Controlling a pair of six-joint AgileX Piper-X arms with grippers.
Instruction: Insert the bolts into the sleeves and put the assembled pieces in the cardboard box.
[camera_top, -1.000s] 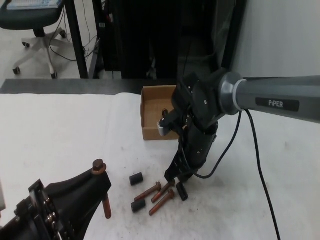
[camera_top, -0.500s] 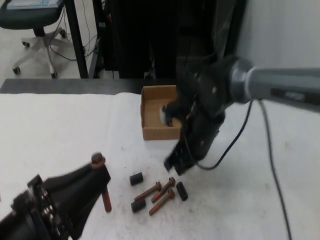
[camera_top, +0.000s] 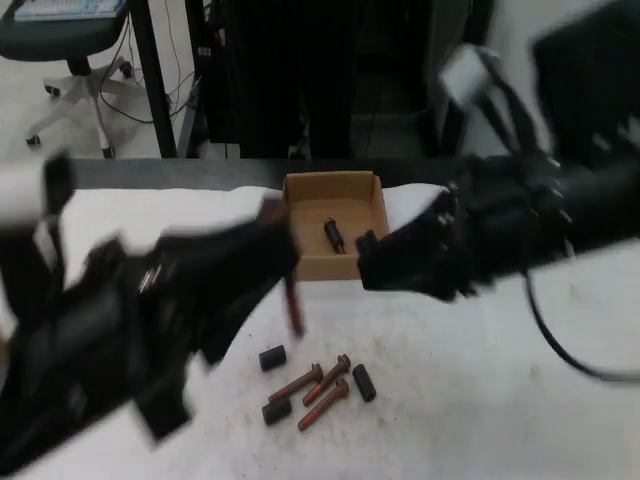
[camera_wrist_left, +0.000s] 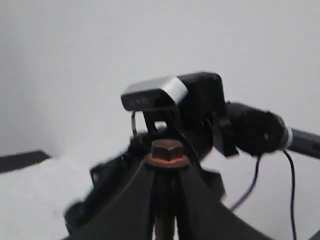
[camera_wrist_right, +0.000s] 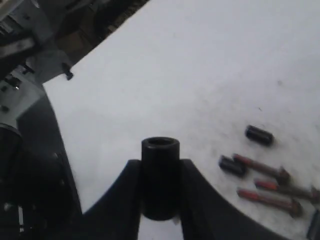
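Note:
My left gripper is shut on a rusty bolt, whose hex head sticks out above the fingers. In the high view that bolt hangs above the table just left of the cardboard box, with the left gripper around it. My right gripper is shut on a black sleeve, open end up. Seen from above, the right gripper is at the box's right front corner, facing the left one. One dark assembled piece lies in the box.
Loose parts lie on the white cloth in front of the box: three bolts and three black sleeves, one on the left, one at the front and one on the right. A dark bench edge runs behind.
The right arm lifted off the pile of parts and swung up to the right. The left arm rose from the near left corner with its bolt and moved toward the box.

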